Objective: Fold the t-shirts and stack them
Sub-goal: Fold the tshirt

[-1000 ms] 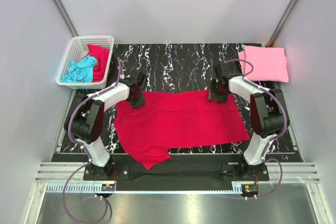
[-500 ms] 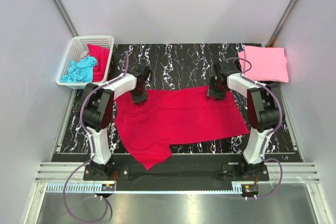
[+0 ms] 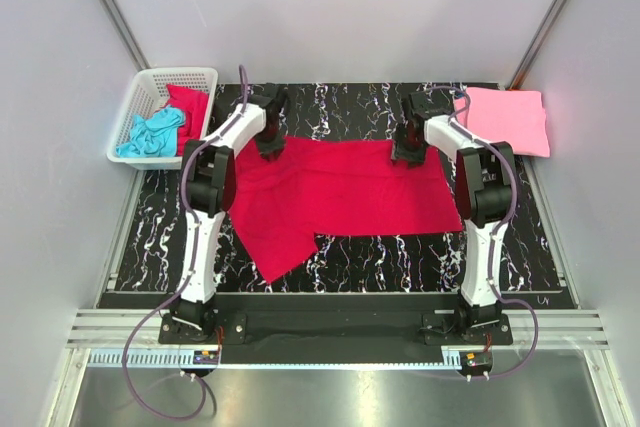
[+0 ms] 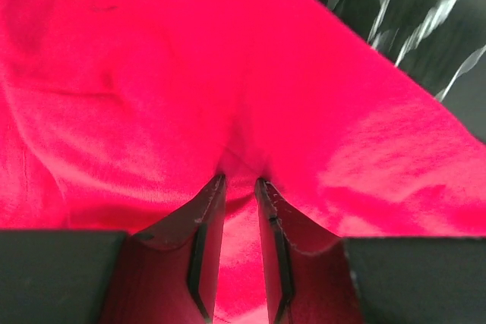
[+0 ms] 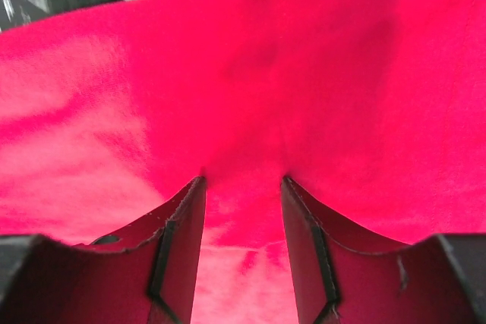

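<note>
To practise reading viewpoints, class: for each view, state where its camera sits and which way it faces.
Top external: above and behind both arms, facing down at the table; left claw and right claw grip the crimson t-shirt.
Left wrist: on the left arm, looking along its fingers at pinched fabric.
Right wrist: same, on the right arm.
Shared: every view shows that t-shirt.

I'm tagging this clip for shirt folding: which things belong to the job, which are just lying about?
Job: crimson t-shirt, pinched by left gripper and right gripper; pink t-shirt; turquoise t-shirt; red t-shirt.
Lying about: white basket; table.
</note>
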### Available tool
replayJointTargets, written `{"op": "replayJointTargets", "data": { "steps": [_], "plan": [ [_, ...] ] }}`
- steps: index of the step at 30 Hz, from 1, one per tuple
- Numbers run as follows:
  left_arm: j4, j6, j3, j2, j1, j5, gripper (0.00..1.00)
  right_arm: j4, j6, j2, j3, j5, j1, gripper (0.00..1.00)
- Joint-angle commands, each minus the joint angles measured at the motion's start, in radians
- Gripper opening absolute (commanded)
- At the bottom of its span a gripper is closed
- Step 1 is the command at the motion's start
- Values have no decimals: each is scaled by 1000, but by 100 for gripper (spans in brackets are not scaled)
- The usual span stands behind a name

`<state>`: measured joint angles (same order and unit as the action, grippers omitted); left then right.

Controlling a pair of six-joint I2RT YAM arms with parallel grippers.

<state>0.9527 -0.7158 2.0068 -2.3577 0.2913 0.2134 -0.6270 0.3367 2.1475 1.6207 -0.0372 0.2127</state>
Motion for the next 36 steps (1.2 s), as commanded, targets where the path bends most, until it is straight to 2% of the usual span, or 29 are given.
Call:
{"op": "replayJointTargets", "data": {
  "steps": [1,6,9,11,16,17,24,27,30,36],
  "plan": [
    [40,32,159,-83,-53,-22,29,-49,-30,63,93,-12,-36,52],
    [37,45,185,-77,-95,-17,29,-63,-50,61,139,-26,-58,52],
    [-24,58,106,15,-107,23,29,-65,-56,23,125,-47,-72,51],
    [-101,61,-43,149,-116,32,29,-62,-59,-26,108,-62,-82,51],
    [-454,33,-466,478,-155,-9,31,-63,-57,-164,22,-52,-88,51],
    [-485,26,-508,571,-156,-14,31,-62,-53,-185,5,-47,-88,51],
    [-534,-60,-798,813,-146,-206,31,-17,8,-368,-243,26,-87,52],
    [-578,-80,-931,838,-132,-314,31,13,25,-429,-335,36,-87,52],
    [-617,-105,-992,822,-124,-400,31,36,33,-468,-404,74,-85,52],
    [-759,-165,-1039,732,-101,-477,28,78,62,-531,-501,123,-82,52]
  ]
}}
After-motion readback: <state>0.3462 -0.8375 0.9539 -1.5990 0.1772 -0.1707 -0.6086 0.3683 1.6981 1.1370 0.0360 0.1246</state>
